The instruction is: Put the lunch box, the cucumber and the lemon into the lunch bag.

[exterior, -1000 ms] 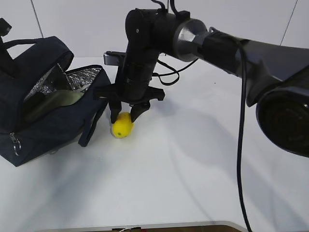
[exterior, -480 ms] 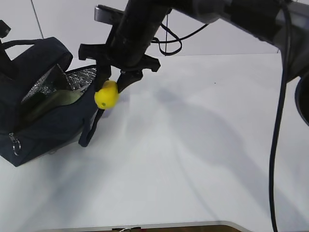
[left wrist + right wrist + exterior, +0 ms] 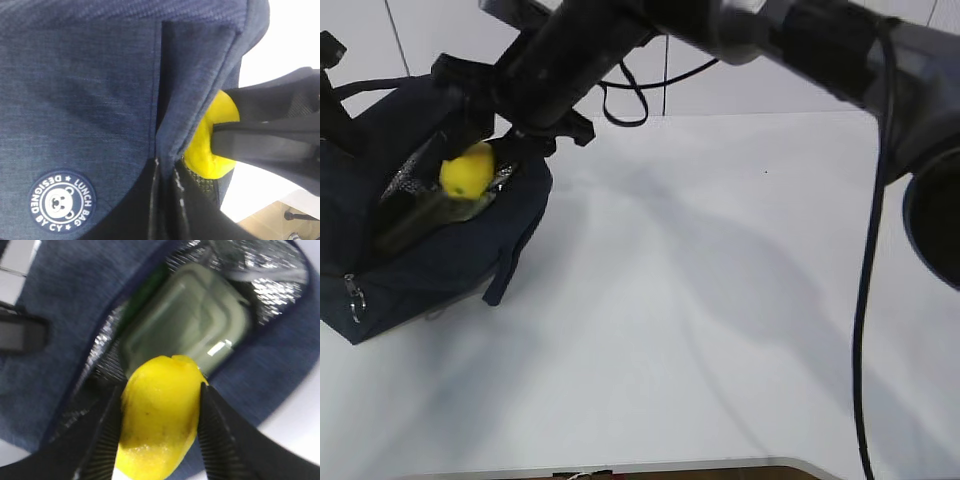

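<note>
The lemon [image 3: 159, 412] is clamped between the right gripper [image 3: 480, 165] fingers [image 3: 102, 440], held over the open lunch bag [image 3: 440, 255]; the lunch box [image 3: 192, 322] is seen inside; the left gripper is pinched shut on the bag's fabric.

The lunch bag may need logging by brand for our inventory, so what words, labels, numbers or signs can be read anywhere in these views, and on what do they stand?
"DESIGNED BY CY" and "LUNCH BAG", with stars between them, ring a bear face on the round white-printed badge on the navy outer fabric of the lunch bag, seen in the left wrist view.
No other text can be read in the exterior or right wrist views; the lemon and the lunch box lid show none.
</note>
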Robot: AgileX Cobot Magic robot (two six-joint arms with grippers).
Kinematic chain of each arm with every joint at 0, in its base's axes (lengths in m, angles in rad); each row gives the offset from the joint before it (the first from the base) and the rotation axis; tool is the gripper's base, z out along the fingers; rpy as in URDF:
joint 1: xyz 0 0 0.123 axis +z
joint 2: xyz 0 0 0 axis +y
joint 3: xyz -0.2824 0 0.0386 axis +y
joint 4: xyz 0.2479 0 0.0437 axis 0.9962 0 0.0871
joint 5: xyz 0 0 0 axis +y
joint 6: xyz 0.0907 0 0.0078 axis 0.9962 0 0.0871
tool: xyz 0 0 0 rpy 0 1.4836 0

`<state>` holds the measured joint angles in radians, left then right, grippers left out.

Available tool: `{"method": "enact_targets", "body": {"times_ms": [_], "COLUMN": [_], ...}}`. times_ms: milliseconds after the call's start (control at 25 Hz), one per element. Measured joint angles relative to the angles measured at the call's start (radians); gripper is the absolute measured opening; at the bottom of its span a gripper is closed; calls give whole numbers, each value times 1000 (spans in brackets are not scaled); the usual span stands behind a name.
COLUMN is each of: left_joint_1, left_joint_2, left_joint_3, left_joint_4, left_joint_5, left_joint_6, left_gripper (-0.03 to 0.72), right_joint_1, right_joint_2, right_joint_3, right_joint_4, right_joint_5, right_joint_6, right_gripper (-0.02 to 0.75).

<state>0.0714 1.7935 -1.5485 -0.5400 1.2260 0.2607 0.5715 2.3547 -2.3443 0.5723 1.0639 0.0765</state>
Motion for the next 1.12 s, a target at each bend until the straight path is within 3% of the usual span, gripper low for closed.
{"method": "enact_targets", "body": {"times_ms": [320, 520, 800, 1120], "left_joint_1": [0, 0, 0, 0], "left_joint_2": [0, 0, 0, 0], "left_joint_3": [0, 0, 0, 0], "left_joint_4": [-47, -48, -48, -45], "left_joint_5": [0, 0, 0, 0], "left_joint_6": [0, 0, 0, 0], "left_gripper": [-13, -13, -13, -13], "right_joint_1": [0, 0, 0, -10], "right_joint_2": [80, 111, 126, 126], "right_joint_3": [0, 0, 0, -50], "right_joint_4": [146, 230, 254, 187], "right_joint_5": [-82, -113, -99, 73], "right_joint_6": [-90, -127, -147, -182], "right_gripper": [362, 433, 494, 498]}}
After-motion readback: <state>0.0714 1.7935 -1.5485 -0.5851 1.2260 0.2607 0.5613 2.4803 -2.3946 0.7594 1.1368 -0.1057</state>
